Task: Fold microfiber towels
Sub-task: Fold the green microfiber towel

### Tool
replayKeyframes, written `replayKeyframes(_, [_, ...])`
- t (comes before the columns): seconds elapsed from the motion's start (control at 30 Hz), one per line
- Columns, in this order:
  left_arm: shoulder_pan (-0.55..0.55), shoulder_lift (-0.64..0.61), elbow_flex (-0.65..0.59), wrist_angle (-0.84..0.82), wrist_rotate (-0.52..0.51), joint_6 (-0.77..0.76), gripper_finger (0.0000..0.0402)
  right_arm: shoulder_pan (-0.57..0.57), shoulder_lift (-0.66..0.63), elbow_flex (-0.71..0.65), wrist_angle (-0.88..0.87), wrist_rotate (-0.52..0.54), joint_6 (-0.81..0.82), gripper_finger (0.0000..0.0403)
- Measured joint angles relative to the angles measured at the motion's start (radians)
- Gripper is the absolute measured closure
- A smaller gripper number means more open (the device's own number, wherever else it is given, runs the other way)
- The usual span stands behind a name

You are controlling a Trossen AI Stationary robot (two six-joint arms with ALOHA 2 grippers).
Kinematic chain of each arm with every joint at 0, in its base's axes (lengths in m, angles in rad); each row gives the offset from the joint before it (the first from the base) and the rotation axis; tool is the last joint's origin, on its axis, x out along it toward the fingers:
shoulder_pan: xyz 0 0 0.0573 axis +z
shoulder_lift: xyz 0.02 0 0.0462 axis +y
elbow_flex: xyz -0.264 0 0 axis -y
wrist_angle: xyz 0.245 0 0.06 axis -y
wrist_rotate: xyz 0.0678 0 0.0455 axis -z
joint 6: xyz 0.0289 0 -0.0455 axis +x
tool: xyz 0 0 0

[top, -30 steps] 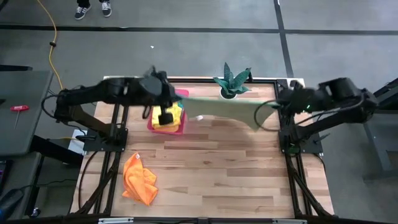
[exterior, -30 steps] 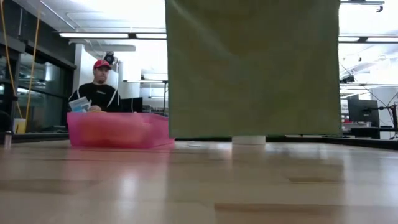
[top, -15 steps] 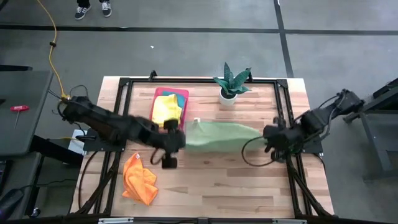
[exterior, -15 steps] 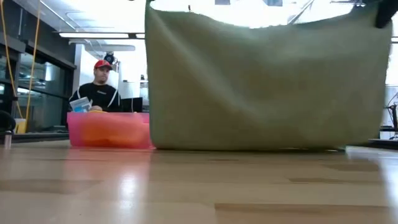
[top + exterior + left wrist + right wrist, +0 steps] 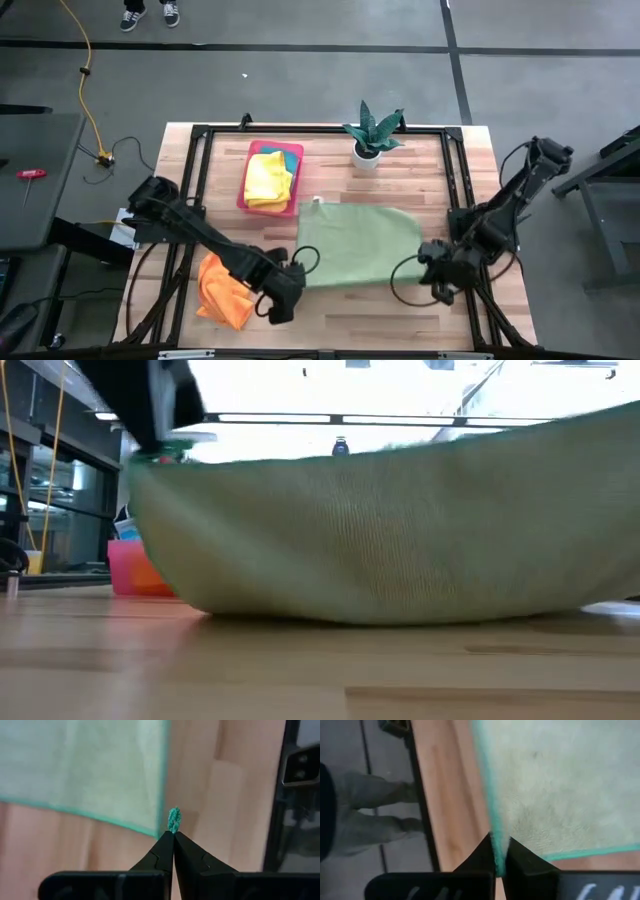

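Now the light green towel is pinched at its five and seven o'clock corners by both jaws; uneven release could leave it wrinkled on the table.

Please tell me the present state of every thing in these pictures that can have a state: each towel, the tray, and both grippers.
Light green towel: spread out, unfolded, near corners lifted.
Orange towel: crumpled on the table.
Yellow towel: bunched in the pink tray.
Teal towel: under the yellow one, mostly hidden.
Left gripper: shut on the light green towel's corner.
Right gripper: shut on the light green towel's edge.
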Motion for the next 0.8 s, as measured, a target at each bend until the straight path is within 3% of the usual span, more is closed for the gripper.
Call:
replayKeyframes(0.13, [-0.008, 0.001, 0.0, -0.016, 0.069, -0.035, 0.0401, 0.072, 0.064, -0.021, 0.103, -0.021, 0.102, 0.0403])
replayKeyframes(0.47, [-0.009, 0.003, 0.001, 0.016, 0.284, 0.049, 0.0401, 0.174, 0.253, -0.02, 0.331, -0.063, 0.231, 0.0403])
replayKeyframes(0.57, [0.02, 0.003, 0.001, 0.011, 0.285, 0.11, 0.0401, 0.178, 0.264, -0.02, 0.34, -0.071, 0.238, 0.0403])
replayKeyframes(0.8, [0.161, 0.003, 0.0, 0.003, 0.184, 0.226, 0.0401, 0.143, 0.237, -0.02, 0.145, 0.005, 0.328, 0.0403])
